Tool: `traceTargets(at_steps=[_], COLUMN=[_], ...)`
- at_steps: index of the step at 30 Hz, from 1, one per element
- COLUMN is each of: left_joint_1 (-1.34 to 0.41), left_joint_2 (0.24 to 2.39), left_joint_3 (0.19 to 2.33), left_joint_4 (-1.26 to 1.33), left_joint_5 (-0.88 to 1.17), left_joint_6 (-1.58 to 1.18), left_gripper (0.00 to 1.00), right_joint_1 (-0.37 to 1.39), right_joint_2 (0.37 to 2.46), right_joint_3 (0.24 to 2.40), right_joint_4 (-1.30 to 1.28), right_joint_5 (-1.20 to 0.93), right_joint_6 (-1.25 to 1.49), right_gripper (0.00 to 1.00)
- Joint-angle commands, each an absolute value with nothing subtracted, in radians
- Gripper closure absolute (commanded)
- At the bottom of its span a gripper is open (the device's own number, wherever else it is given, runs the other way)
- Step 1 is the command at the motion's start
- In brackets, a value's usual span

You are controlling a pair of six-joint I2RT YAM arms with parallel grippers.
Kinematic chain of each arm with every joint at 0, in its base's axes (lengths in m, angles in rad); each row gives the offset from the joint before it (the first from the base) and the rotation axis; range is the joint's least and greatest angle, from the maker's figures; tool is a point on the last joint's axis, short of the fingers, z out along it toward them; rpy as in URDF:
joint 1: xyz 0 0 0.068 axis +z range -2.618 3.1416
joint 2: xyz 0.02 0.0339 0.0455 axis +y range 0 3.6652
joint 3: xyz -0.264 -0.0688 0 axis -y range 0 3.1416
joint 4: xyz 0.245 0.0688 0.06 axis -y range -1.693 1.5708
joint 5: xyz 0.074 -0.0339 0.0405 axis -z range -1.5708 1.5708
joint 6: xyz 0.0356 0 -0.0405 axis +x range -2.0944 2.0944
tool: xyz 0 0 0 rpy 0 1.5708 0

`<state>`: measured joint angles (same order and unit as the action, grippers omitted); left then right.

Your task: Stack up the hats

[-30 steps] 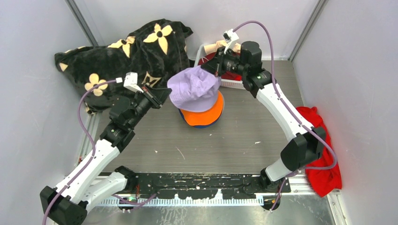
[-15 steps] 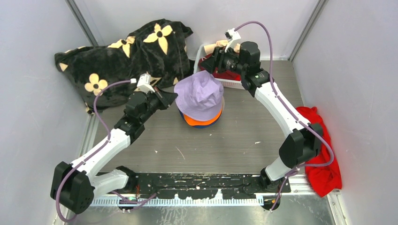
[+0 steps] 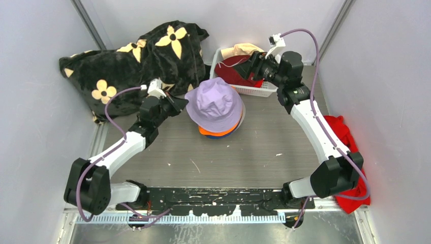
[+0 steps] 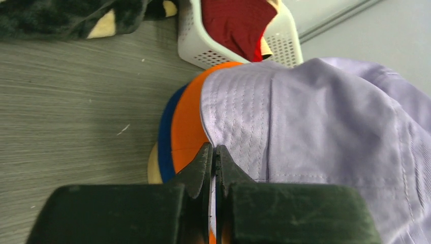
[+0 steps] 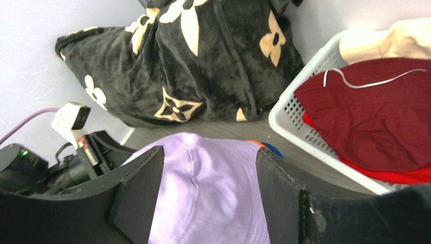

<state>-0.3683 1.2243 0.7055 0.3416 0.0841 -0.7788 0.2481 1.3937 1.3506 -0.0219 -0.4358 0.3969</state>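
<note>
Finishes laying lilac hat (image 3: 216, 101) on orange hat (image 4: 185, 127): pinches its brim with left gripper (image 4: 213, 148), holds right gripper (image 5: 207, 155) spread, empty. Next needs brim released, maroon hat (image 5: 366, 122) fetched.

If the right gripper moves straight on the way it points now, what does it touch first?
Most likely the lilac hat: it fills the gap between the fingers of the open right gripper. The black blanket lies farther back; depth is unclear.

We're clearly in a robotics lab test cell: plain white panel walls (image 3: 40, 127), aluminium frame posts (image 3: 87, 23), black mounting rail (image 3: 223, 195) bolted along the grey table (image 3: 239, 152).
</note>
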Motion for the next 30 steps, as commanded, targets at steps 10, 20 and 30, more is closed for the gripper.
traceTargets(at_steps=[10,20,30], left_joint_1=[-0.333,-0.333,-0.334], left_joint_2=[1.456,1.434,1.516], left_joint_3=[0.802,0.926,0.973], left_joint_4=[0.55,0.448,0.402], left_joint_5=[0.228,0.267,0.287], left_joint_6=[-0.874,-0.845,-0.833], left_gripper=[1.0,1.0,1.0], right_joint_1=[0.255,0.255,0.256], right_joint_2=[1.412,1.43,1.452], right_joint_3=[1.266,1.131,1.028], right_joint_4=[0.034,0.054,0.068], right_joint_5=[-0.496,-0.503,-0.488], right_joint_6=[0.429,0.431,0.423], right_gripper=[0.3,0.31,0.31])
